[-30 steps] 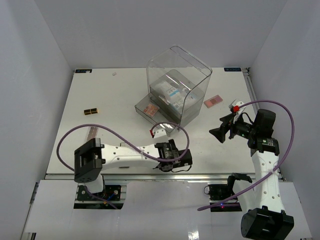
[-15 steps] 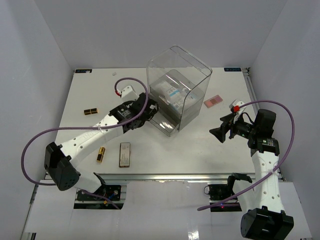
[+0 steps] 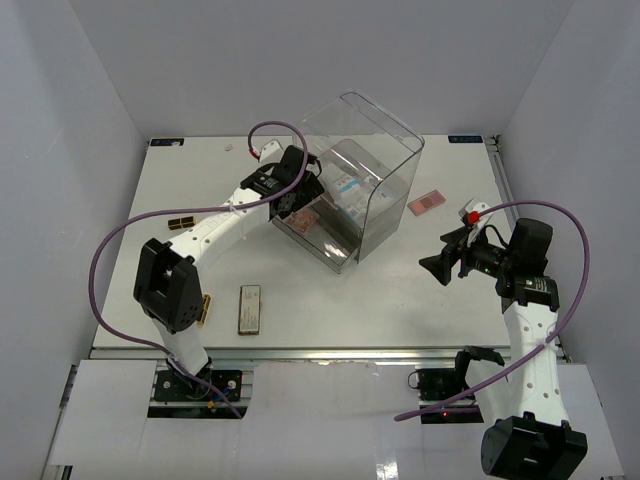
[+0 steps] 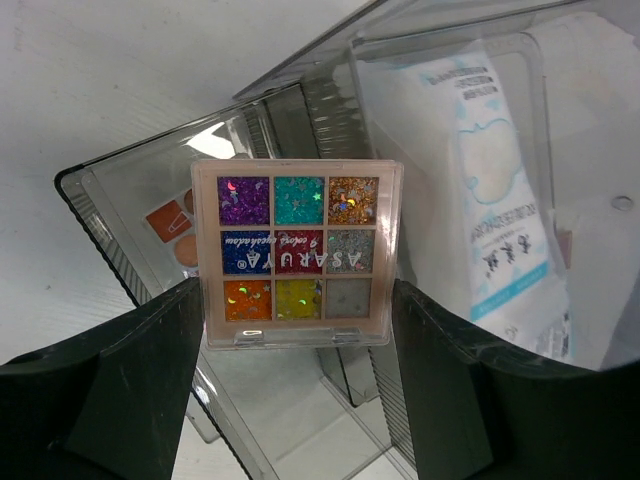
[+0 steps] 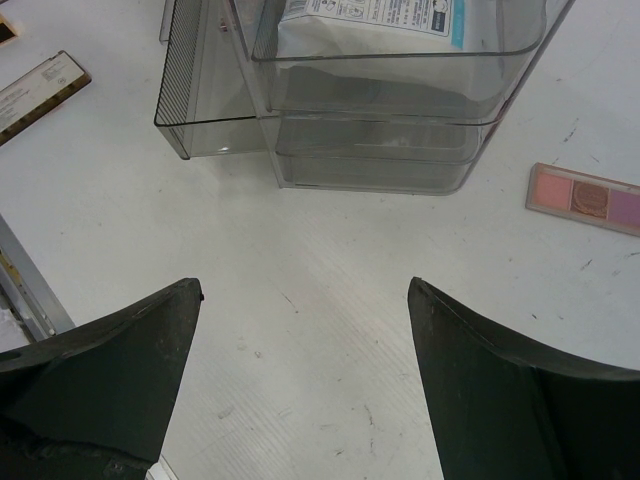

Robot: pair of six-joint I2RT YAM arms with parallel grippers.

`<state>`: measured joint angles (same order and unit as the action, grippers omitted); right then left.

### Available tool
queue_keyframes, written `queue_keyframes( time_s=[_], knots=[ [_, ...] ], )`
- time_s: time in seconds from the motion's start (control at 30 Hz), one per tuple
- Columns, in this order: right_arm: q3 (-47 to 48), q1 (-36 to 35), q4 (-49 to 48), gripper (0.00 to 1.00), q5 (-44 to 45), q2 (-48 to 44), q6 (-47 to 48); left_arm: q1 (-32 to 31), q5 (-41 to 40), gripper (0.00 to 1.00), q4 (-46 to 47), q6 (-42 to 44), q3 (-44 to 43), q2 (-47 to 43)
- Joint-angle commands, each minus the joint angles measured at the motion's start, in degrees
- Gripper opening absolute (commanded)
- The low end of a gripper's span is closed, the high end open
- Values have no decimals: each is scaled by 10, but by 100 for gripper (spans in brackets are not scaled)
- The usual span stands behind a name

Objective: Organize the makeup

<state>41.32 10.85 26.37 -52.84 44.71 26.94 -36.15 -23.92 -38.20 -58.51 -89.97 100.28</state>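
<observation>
- left fingers (image 4: 120,380) set wide, clamped on opposite edges of the multicolour square palette (image 4: 297,252), pans facing the wrist camera; looks like a grip, though contact on the right side is hard to confirm
- palette hangs directly over the pulled-out bottom drawer (image 4: 110,215) of the clear drawer box (image 3: 385,140), mid-desk (image 3: 190,170) toward the far edge
- pinkish square palette (image 4: 172,222) lies in that drawer, partly under the held one
- likely next: straight down and release; palette is square, so no long axis to align
- sachets (image 4: 500,200) in the tray above
- right fingers (image 5: 100,370) spread, empty, near the right edge, well apart from the drawer; pink flat compact (image 5: 580,198) is nearer them
</observation>
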Motion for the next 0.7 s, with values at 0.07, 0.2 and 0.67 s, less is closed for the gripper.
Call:
queue_keyframes(
  time_s=[0.07, 0.2, 0.67],
  knots=[
    [-7, 1, -20, 90, -7, -3, -6, 17, 28, 51, 9, -17, -7, 2],
    [-7, 2, -20, 90, -7, -2, -5, 24, 44, 58, 11, -27, 12, 3],
    [-8, 3, -20, 90, -4, -4, -5, 26, 64, 98, 18, -28, 40, -12]
  ],
)
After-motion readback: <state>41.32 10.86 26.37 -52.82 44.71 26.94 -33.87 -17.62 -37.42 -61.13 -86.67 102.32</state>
